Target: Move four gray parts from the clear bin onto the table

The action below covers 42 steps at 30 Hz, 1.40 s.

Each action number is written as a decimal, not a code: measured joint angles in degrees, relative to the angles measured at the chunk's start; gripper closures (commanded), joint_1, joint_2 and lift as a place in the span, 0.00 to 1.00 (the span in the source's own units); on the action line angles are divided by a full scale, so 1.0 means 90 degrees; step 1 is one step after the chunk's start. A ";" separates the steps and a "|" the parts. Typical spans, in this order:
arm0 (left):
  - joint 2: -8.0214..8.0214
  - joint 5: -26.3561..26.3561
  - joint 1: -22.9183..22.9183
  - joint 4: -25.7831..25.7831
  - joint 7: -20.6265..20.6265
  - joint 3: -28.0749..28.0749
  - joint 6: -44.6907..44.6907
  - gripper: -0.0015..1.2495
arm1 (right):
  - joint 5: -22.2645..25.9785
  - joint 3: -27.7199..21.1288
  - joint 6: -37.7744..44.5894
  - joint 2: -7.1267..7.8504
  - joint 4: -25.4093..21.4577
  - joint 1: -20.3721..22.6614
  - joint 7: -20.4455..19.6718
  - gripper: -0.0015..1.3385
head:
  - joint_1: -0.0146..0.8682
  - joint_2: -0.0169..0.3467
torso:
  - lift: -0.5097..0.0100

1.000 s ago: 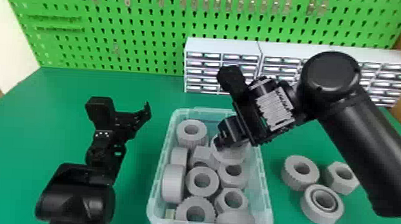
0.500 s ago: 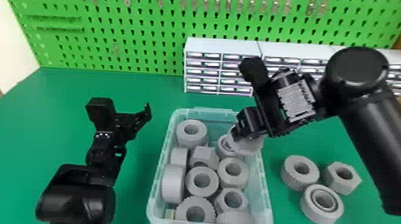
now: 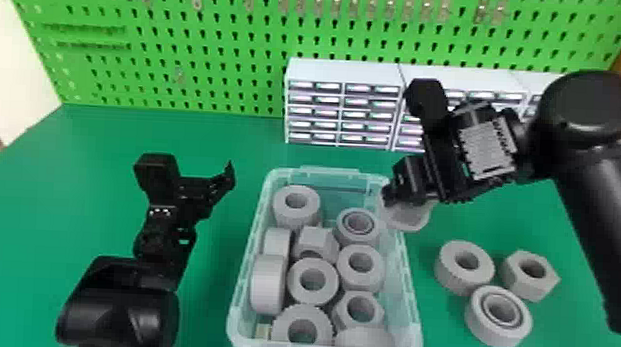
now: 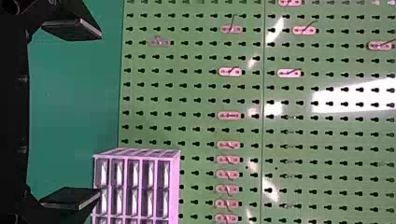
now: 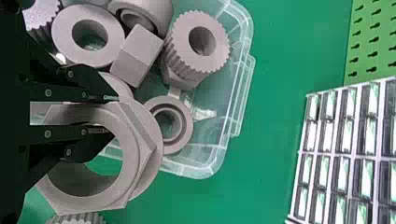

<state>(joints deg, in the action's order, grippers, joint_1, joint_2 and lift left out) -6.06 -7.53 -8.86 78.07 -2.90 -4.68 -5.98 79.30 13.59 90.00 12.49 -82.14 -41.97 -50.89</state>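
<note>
Right pincer (image 3: 389, 195): clamped on the wall of a hexagonal gray part (image 3: 412, 217), one finger inside its hole
Held part: off the surface (image 3: 48, 189), over the right wall of the clear bin (image 3: 253, 233), near its far end
Left pincer (image 3: 228, 177): fingers apart, nothing between them, left of the bin
Clear bin: holds a mix of gray rings, ribbed pieces and nuts, some upright, some on their sides
Out on the surface: three gray parts right of the bin, a ring (image 3: 450, 279), a hex nut (image 3: 534, 290) and a double-rimmed ring (image 3: 488, 331), close together
Behind: white drawer units (image 3: 346, 72), green pegboard (image 3: 219, 56)
</note>
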 measured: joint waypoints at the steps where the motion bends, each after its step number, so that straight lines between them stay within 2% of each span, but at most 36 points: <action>1: 0.0000 -0.0002 0.0006 0.0000 0.0000 -0.0007 0.0000 0.08 | -0.0025 -0.0031 0.0000 0.0003 -0.0011 0.0014 0.0000 0.81 | 0.80 0.24 | 0.88; 20: 0.0001 -0.0022 0.0017 -0.0003 -0.0034 -0.0047 0.0000 0.08 | -0.0584 -0.0984 0.0000 0.0080 -0.0086 0.0411 0.0000 0.81 | 0.80 0.24 | 0.88; 42: 0.0010 -0.0022 0.0010 -0.0003 -0.0081 -0.0077 0.0000 0.08 | -0.0498 -0.0962 0.0000 0.0147 -0.0058 0.0752 0.0000 0.81 | 0.80 0.24 | 0.88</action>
<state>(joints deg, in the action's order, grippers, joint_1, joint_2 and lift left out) -5.97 -7.73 -8.77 78.05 -3.62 -5.37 -5.98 74.82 4.93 90.00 13.82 -82.67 -35.20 -50.89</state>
